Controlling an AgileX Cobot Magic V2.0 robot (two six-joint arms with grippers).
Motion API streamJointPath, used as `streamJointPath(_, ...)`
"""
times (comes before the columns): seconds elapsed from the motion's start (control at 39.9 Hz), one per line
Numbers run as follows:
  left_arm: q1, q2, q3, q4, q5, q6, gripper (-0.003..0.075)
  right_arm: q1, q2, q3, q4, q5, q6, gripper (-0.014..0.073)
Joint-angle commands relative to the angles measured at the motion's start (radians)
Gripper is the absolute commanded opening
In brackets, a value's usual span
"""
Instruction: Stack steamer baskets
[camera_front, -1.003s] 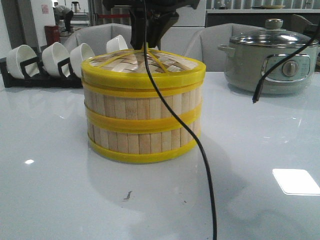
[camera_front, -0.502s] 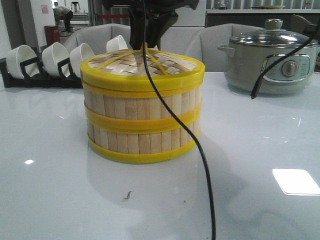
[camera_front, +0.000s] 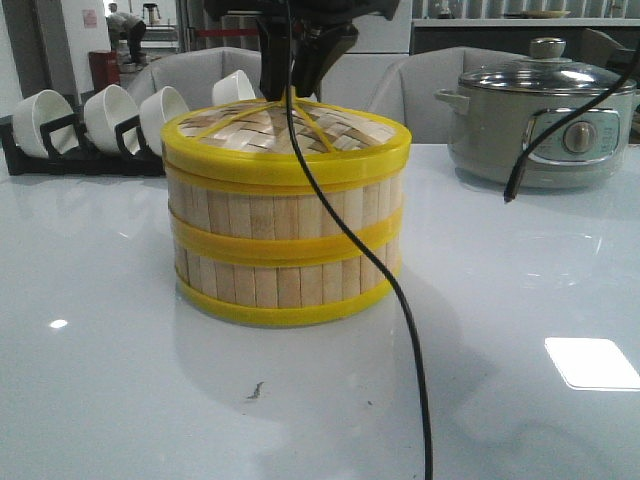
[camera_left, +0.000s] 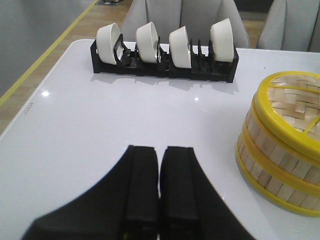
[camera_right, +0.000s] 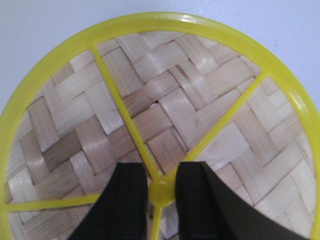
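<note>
The two steamer baskets stand stacked in the middle of the table, the upper tier on the lower tier. The woven lid with its yellow rim sits on top of them. My right gripper is above the lid's centre, its fingers closed on either side of the yellow knob. My left gripper is shut and empty over bare table, to the left of the stack. The white liners are hidden.
A grey electric pot with a glass lid stands at the back right. A black rack with several white bowls stands at the back left. A black cable hangs in front of the stack.
The lid has come down slightly and levelled onto the upper basket. My right gripper stays on the knob. The left gripper's motion cannot be told.
</note>
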Motion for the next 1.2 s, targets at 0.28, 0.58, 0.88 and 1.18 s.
streamJointPath(0.28, 0.000, 0.006, -0.027, 0.004, -0.085, -0.010, 0.0089, -0.001, -0.084, -0.033, 0.000, -0.106, -0.006, 0.0336)
streamJointPath(0.58, 0.000, 0.006, -0.027, 0.004, -0.085, -0.010, 0.0089, -0.075, -0.236, -0.009, 0.000, -0.132, -0.006, 0.0336)
streamJointPath(0.88, 0.000, 0.006, -0.027, 0.004, -0.085, -0.010, 0.0089, -0.289, -0.602, 0.316, 0.000, -0.248, -0.006, 0.0318)
streamJointPath(1.18, 0.000, 0.006, -0.027, 0.004, -0.085, -0.010, 0.0089, -0.517, -1.066, 0.807, 0.000, -0.457, -0.006, 0.0318)
